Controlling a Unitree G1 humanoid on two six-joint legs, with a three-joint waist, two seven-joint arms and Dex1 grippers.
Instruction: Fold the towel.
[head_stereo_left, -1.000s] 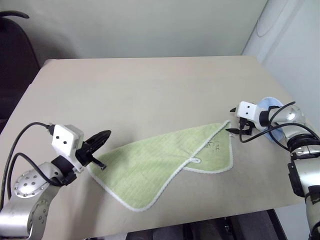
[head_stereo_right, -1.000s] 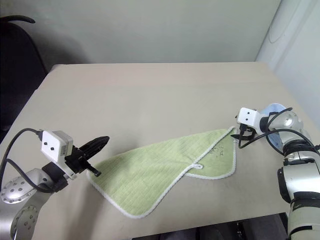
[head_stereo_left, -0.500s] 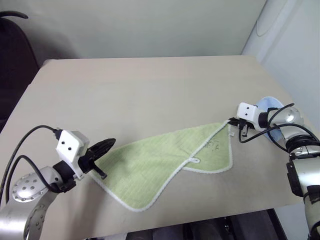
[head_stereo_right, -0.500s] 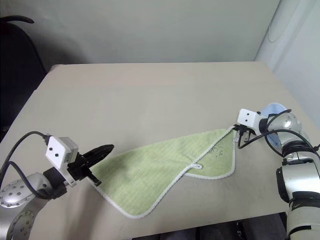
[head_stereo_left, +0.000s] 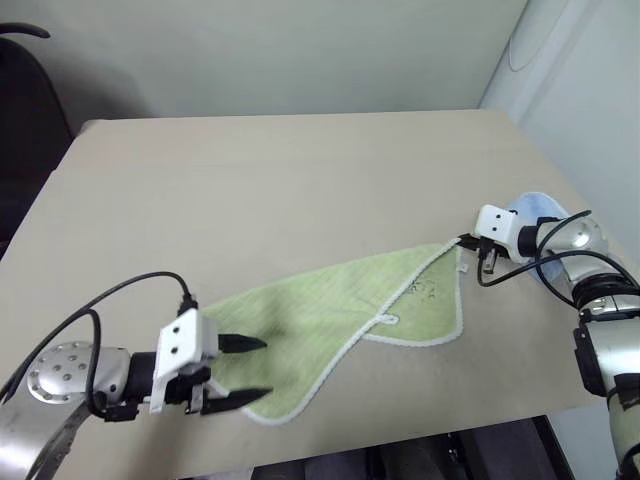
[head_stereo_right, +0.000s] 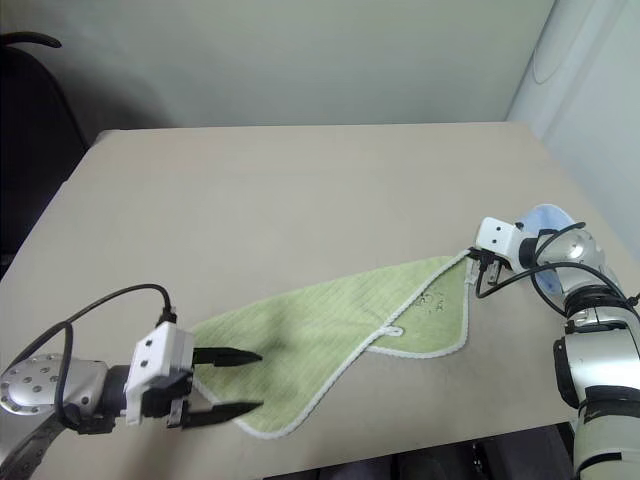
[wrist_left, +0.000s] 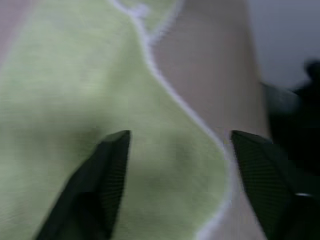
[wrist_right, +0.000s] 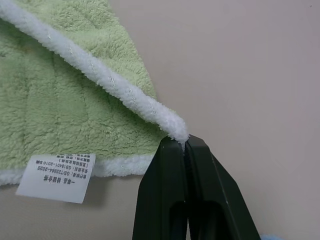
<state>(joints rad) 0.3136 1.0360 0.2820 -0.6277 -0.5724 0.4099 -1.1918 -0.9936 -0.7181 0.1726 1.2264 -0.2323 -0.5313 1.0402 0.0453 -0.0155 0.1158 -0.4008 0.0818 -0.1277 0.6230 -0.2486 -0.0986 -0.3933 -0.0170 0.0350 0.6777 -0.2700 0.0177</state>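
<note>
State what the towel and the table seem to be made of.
Towel: soft terry cloth, light green, judging by its fuzzy pile and fluffy white edging. Table: smooth matte beige top, likely laminate; the look leaves it open.

We see a beige table (head_stereo_left: 300, 180), a light blue cloth (head_stereo_left: 535, 207) at its right edge, dark chair (head_stereo_left: 25, 110) far left.

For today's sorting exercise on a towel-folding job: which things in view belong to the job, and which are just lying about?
Belongs to the job:
- towel
- right gripper, shut on the towel's corner
- left gripper, open over the towel's near end
- table

Lying about:
- light blue cloth
- dark chair
</note>
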